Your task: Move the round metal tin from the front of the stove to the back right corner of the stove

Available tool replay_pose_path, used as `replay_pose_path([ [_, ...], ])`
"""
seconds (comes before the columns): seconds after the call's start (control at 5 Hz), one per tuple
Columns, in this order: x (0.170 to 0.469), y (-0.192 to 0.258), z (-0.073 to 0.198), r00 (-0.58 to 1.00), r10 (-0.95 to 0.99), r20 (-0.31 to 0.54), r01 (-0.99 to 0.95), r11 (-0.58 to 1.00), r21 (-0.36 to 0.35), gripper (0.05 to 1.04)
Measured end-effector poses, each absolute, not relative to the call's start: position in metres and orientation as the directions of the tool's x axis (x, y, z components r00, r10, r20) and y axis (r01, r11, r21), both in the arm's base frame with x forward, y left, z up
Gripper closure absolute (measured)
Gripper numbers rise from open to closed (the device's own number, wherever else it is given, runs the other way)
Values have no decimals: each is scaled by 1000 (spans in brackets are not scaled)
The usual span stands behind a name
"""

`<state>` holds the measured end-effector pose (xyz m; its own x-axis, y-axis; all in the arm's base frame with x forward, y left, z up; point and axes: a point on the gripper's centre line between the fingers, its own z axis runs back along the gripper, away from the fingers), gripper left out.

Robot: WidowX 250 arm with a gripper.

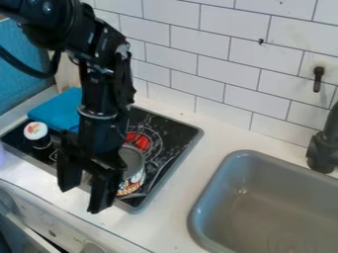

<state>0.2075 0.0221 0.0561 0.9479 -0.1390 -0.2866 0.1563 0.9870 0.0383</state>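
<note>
My gripper [82, 198] hangs over the front edge of the black stove top [177, 138], pointing down, its two fingers spread apart. Just behind and to the right of it, a metal can [134, 170] with a printed label stands on the stove, partly covered by the gripper. A red round patch [138, 141] shows behind the can. To the left of the arm is a small dark jar with a white lid [35, 130]. A blue flat item [56, 109] lies at the stove's back left, partly hidden by the arm.
A grey sink [228, 170] is set into the white counter [173, 197] on the right, with a dark faucet [322, 150] at its back edge. The white tiled wall [201, 74] rises behind. Stove knobs [49, 225] line the front panel at lower left.
</note>
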Motion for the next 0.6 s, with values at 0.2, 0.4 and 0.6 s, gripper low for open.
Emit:
replay_pose_path([
  [0.2,213,33,47,951,-94,-295,113,993,46,83],
  [0.4,229,33,43,958,-110,-266,124,992,37,83],
  [0.6,248,32,38,966,-115,-233,126,992,33,83],
])
